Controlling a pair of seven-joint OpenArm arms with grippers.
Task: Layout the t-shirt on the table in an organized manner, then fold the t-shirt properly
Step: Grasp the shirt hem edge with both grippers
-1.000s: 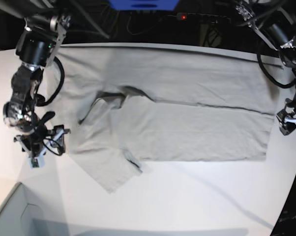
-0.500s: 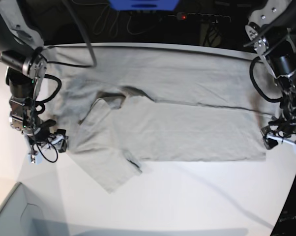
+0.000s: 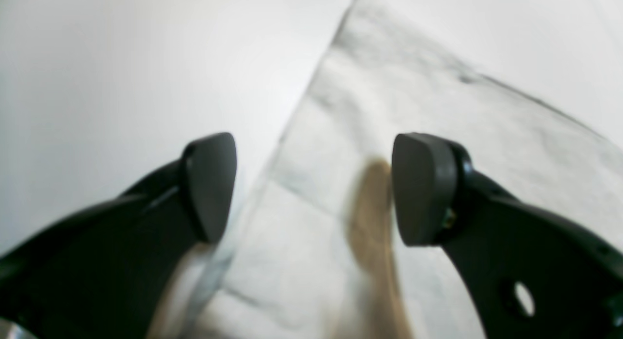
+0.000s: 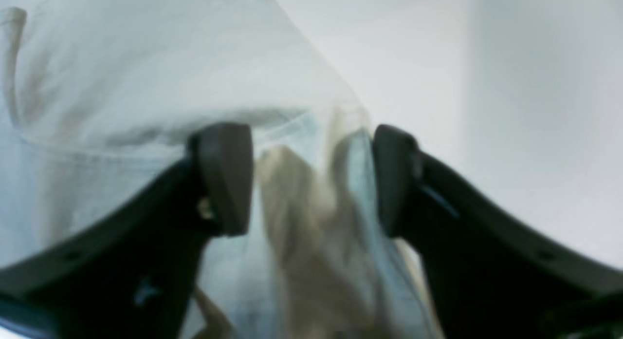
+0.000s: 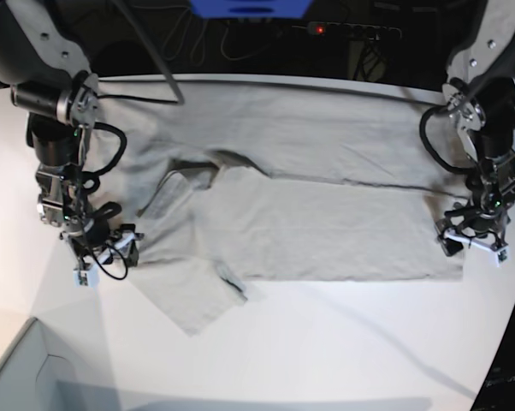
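Both arms have lowered toward the t-shirt (image 5: 300,205). The right gripper (image 5: 103,253) has moved down to the sleeve edge; its jaws have narrowed around fabric. The left gripper (image 5: 473,243) has moved inward onto the hem corner.

blue object (image 5: 250,8) far edge | power strip (image 5: 353,31) red light | grey bin (image 5: 18,377) near corner

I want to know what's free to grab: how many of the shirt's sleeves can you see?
1: a sleeve of the t-shirt fans out toward the table front, beside the right gripper. The other may be folded under near the collar.
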